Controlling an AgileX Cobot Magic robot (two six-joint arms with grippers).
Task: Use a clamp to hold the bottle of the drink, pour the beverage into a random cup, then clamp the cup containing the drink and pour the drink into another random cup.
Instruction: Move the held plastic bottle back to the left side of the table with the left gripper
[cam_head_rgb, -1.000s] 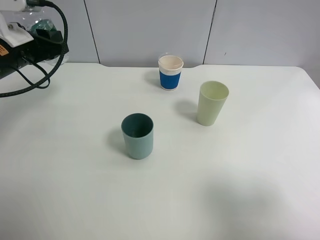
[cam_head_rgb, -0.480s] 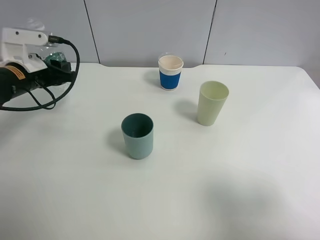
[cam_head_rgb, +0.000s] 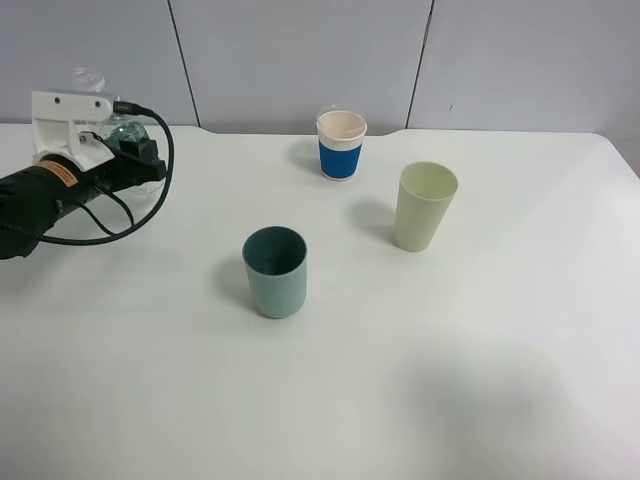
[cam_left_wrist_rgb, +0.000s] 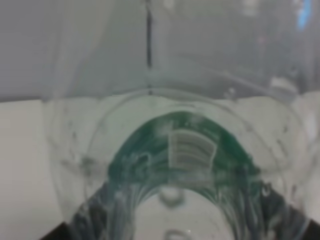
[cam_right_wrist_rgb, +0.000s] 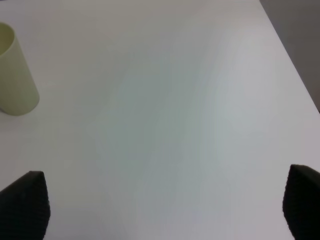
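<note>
White tabletop (cam_head_rgb: 480, 380), broad and flat, carries three cups well apart from one another. That spacing leaves room to bring a bottle over any one of them.

Bulky black left arm with its black-fingered clamp (cam_head_rgb: 100, 130) under a white camera mount sits over the far-left part of the table. The jaws are clamped on the small clear plastic bottle with a green label band (cam_head_rgb: 125, 133). In the left wrist view the bottle (cam_left_wrist_rgb: 185, 150) fills the picture, so the grip looks deep. I judge it is being lowered to the table to be set down. How far it tilts I cannot tell.

Tall tapered pale yellow-green plastic cup (cam_head_rgb: 425, 205) stands right of centre, upright. The plain teal plastic cup (cam_head_rgb: 275, 272) stands near the middle and is the closest cup to the bottle. The white paper cup with a blue sleeve (cam_head_rgb: 341, 145) stands at the back.

Right gripper (cam_right_wrist_rgb: 160, 205) hangs parted over bare table with nothing between its tips. The pale cup (cam_right_wrist_rgb: 15, 75) is off to one side.

Against a second ago, the left arm has come in from the far corner, lower and nearer the teal cup. The cups are unmoved.
</note>
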